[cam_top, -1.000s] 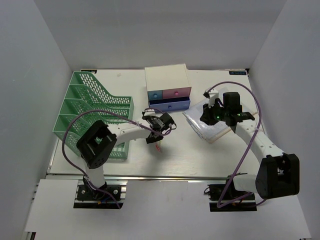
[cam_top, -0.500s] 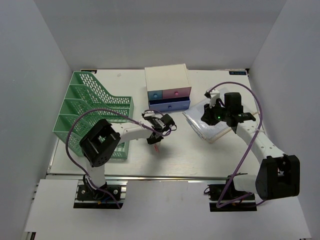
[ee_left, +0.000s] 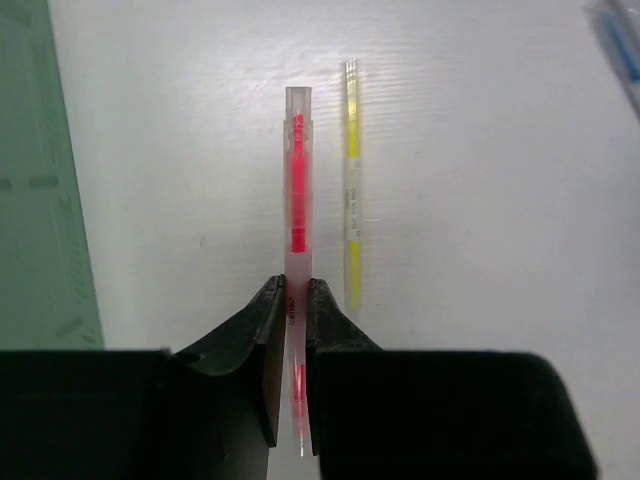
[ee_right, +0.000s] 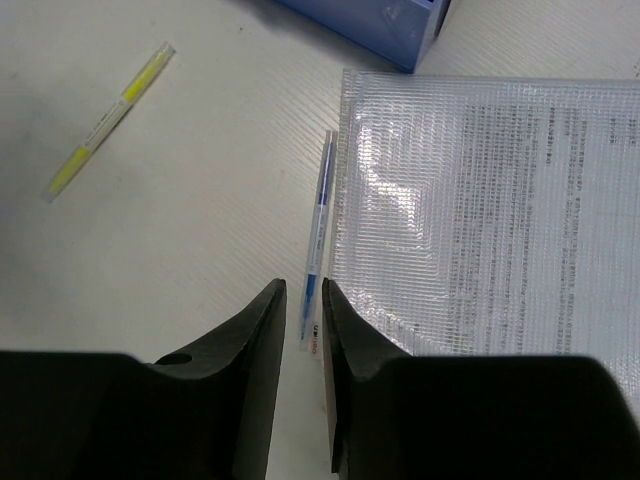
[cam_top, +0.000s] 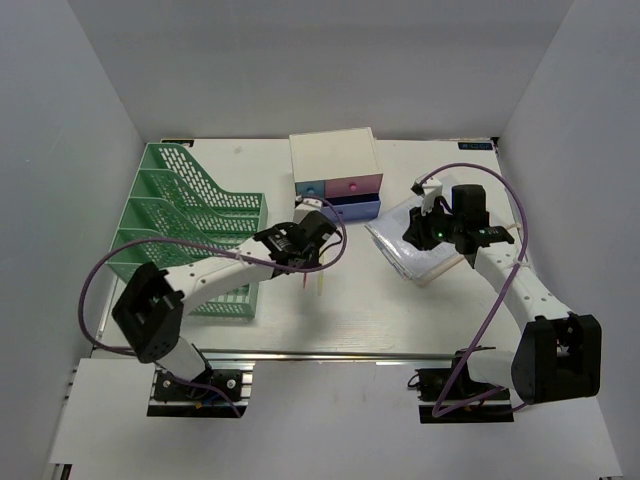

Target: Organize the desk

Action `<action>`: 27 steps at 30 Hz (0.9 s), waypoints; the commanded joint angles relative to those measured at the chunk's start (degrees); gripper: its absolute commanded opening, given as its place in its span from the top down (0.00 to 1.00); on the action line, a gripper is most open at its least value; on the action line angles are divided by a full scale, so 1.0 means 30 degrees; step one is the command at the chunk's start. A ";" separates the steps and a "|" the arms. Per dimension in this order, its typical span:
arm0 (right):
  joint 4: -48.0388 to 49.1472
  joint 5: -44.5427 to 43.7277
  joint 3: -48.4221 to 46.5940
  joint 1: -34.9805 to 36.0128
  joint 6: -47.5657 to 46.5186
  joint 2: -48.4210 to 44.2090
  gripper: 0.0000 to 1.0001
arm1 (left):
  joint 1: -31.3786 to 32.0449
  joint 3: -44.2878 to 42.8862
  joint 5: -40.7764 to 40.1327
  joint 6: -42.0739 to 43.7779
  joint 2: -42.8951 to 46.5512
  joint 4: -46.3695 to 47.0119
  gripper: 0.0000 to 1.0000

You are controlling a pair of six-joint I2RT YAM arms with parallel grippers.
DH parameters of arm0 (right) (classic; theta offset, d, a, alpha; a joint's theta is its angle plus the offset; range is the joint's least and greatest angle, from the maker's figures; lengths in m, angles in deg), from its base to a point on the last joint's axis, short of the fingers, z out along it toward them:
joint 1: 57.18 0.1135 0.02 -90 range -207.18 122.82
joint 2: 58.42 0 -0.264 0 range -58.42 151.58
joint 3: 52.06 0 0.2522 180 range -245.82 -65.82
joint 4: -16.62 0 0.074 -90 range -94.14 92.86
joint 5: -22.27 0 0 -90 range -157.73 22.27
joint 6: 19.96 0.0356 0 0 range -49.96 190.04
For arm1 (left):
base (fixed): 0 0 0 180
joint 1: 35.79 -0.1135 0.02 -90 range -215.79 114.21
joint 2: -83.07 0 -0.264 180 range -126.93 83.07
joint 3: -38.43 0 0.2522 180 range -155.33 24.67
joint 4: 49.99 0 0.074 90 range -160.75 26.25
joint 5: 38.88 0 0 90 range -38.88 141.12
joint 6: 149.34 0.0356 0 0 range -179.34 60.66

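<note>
Left side first: the left gripper [ee_left: 288,300] has its fingers clamped on a red pen [ee_left: 297,190], pinching it near its middle. The pen's long axis runs straight out past the fingertips, in line with them. Just to the right of the fingers a yellow pen [ee_left: 350,190] lies flat, parallel to the red one and not touching it. The desk [ee_left: 480,200] spreads out beneath and beyond the fingers, off-white. I cannot tell whether the red pen's far tip is clear of it. Off to the left of the fingers is the edge of the green file rack [ee_left: 40,200].

Over to the right gripper [ee_right: 303,300]: its fingers are narrowly apart, held well above the near end of a blue pen [ee_right: 320,220]. There is a gap below them, so I judge it not yet pinched. This pen also runs straight away from the fingers, lying on the desk. Its right side sits against the edge of a mesh pouch [ee_right: 500,220], which holds printed sheets. Farther out, ahead and slightly right of the fingers, is a corner of the drawer box [ee_right: 400,30].

The next move turns on alignment. Each pen lies lengthwise in line with its own arm's fingers, so the right needs only to lower and close. The left has its pen in hand, and the drawer box looks the likely place to carry it.
</note>
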 commanded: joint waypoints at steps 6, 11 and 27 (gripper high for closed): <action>0.0532 0.0457 0.0282 -0.0148 -0.0163 -0.0500 0.73 | -0.0171 0.0466 0.7423 1.8068 0.2031 0.3526 1.00; 0.0503 0.0428 0.0282 -0.0293 -0.0192 -0.0559 0.73 | -0.0171 0.0115 0.8305 2.4602 0.1507 0.4786 1.00; 0.0766 0.0048 0.0516 -0.0235 -0.0397 -0.0939 0.72 | -0.0962 -0.6179 0.6781 3.2345 -0.5818 0.6427 1.00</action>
